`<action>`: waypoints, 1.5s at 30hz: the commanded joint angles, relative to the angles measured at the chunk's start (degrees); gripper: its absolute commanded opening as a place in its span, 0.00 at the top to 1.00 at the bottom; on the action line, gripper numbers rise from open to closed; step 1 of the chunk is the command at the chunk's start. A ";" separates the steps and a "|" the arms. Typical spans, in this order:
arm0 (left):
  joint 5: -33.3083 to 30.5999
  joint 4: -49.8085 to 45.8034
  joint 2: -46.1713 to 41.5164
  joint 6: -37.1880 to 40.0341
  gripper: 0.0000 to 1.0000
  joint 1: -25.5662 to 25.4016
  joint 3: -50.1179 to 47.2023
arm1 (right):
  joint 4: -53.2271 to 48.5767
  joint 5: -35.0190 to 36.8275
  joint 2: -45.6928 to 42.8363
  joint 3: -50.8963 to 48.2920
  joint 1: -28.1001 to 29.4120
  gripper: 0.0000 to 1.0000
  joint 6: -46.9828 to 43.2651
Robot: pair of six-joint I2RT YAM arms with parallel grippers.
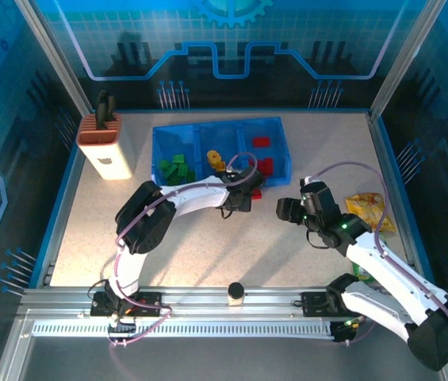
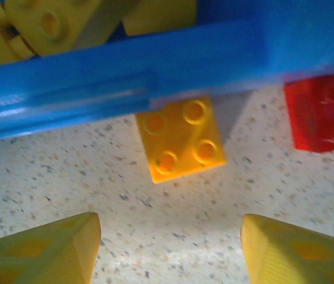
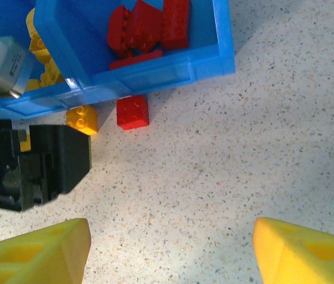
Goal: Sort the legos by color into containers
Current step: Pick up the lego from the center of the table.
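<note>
Lying studs-up on the speckled tabletop (image 2: 66, 177), the small square yellow-orange four-stud plastic brick (image 2: 181, 139) sits right up against the outside of the near wall of the translucent blue three-bin plastic tray (image 2: 155, 77), slightly askew, with a red plastic brick (image 2: 320, 112) just to its right. The left gripper (image 2: 168, 236) hangs just near of it, fingers wide and empty, the brick centred ahead between them. The right gripper (image 3: 172, 242), likewise wide and empty, sits well off to the right, so the left arm looks better placed.

Robot lab cell: aluminium rail frame (image 1: 208, 302), blue printed wall panels (image 1: 303, 32), speckled tabletop (image 1: 231, 250).
</note>
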 commanded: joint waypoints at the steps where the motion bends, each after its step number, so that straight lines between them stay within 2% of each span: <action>1: -0.36 -1.57 1.77 2.02 0.36 0.97 2.63 | -0.40 -0.34 -1.21 -1.24 -0.47 0.26 1.85; 16: 1.37 -2.78 7.25 3.30 0.39 3.46 9.23 | -1.45 -0.75 -3.24 -2.30 0.06 0.27 3.46; 31: 3.66 -0.15 6.87 3.38 0.66 3.79 5.75 | -2.42 -0.25 -6.29 -3.95 0.50 0.28 4.53; 36: 3.45 -0.54 5.10 3.76 0.75 3.72 5.36 | -2.60 -0.01 -6.86 -4.12 0.67 0.28 4.71; 45: 2.92 -0.67 -3.55 5.95 0.75 3.64 5.87 | -3.56 0.76 -8.45 -4.73 0.91 0.28 4.80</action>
